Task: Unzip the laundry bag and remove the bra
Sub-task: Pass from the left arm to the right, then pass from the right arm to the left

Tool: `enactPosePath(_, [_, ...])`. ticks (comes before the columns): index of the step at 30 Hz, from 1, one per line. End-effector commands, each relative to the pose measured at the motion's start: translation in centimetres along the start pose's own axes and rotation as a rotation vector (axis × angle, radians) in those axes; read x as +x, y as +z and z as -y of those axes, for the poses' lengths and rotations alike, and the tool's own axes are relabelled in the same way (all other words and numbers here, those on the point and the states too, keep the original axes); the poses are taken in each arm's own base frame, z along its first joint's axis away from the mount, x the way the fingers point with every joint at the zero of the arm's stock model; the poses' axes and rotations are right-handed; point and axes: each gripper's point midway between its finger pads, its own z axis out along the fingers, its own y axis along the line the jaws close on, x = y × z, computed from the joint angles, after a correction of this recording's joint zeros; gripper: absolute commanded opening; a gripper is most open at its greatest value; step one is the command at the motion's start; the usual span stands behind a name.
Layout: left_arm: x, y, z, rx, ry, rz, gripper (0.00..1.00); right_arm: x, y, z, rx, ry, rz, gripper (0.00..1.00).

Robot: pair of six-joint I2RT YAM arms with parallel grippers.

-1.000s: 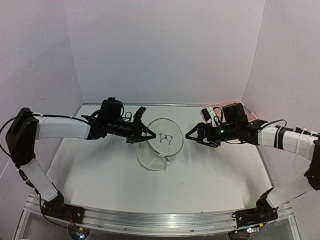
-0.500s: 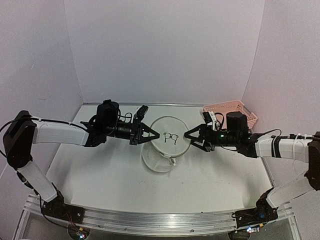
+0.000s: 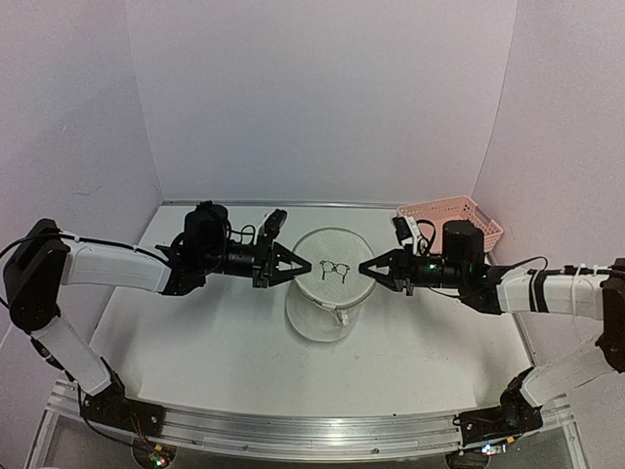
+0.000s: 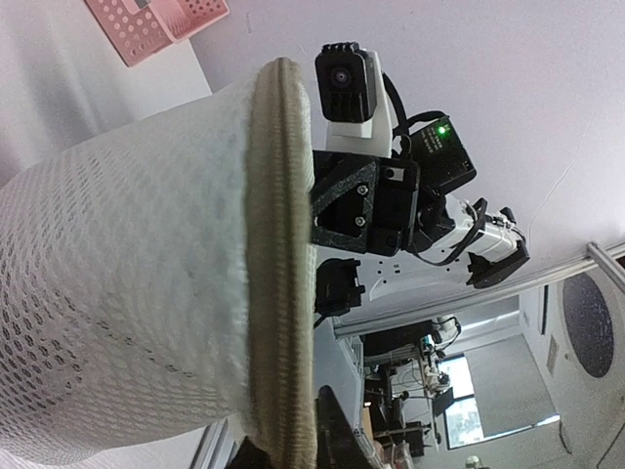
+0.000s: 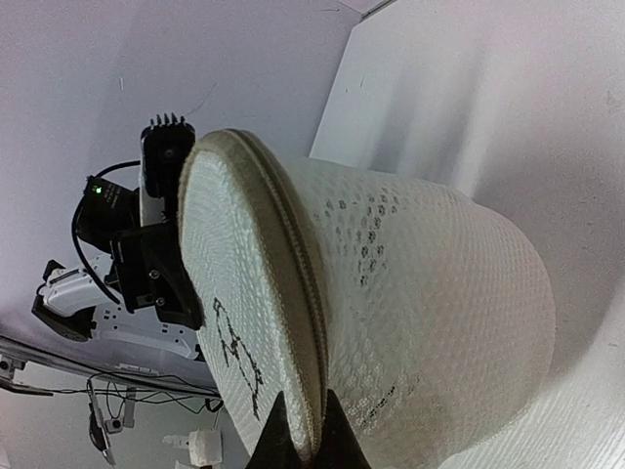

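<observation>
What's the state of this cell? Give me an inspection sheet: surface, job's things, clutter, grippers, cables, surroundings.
Surface: white table; no stains seen.
Job's things: bag upright mid-table, drawing side up, zip looks shut. Bra not seen; the mesh hides what is inside.
Clutter: pink basket in the far right corner.
Grippers: left gripper and right gripper pinch the bag's top rim from opposite sides.
Cables: black cables loop off both forearms, none touching the bag.
Surroundings: plain pale walls on three sides; metal rail at the near edge.
</observation>
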Motion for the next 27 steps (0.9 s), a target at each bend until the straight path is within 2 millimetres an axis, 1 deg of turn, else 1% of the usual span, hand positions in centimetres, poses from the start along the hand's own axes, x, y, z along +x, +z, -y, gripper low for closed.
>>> enactPosePath(1, [-1.1,-0.7,2.9,0.063,0.074,0.064,0.18,-0.9,-0.9,-3.0,-0.079,-0.06,0.049,0.0])
enactPosePath(6, [-0.7,-1.0,1.8,0.036,0.046,0.078,0.38,-1.1,-1.3,-4.4,-0.111,-0.075,0.049,0.0])
enactPosePath(9, [-0.2,-0.9,1.2,0.028,0.029,0.065,0.44,-0.8,-1.3,-5.4,-0.14,-0.099,0.03,0.0])
enactPosePath(12, [0.4,-1.0,0.8,0.027,0.021,0.045,0.47,-0.4,-1.2,-6.1,-0.167,-0.125,-0.006,0.0])
enactPosePath(17, [1.2,-1.0,0.9,0.042,0.036,0.011,0.54,1.0,-0.8,-7.1,-0.217,-0.161,-0.094,0.0])
enactPosePath(22, [1.9,-1.2,0.8,0.047,0.045,-0.013,0.58,2.2,-0.6,-7.5,-0.227,-0.202,-0.159,0.0])
enactPosePath(25, [2.3,-1.2,0.8,0.053,0.048,-0.029,0.57,2.4,-0.7,-7.5,-0.218,-0.216,-0.173,0.0])
enactPosePath(26, [2.4,-1.3,0.9,0.058,0.053,-0.034,0.56,2.4,-0.6,-7.3,-0.205,-0.217,-0.174,0.0])
enactPosePath(27, [2.5,-1.3,1.1,0.065,0.061,-0.042,0.52,2.4,-0.5,-7.1,-0.194,-0.218,-0.175,0.0])
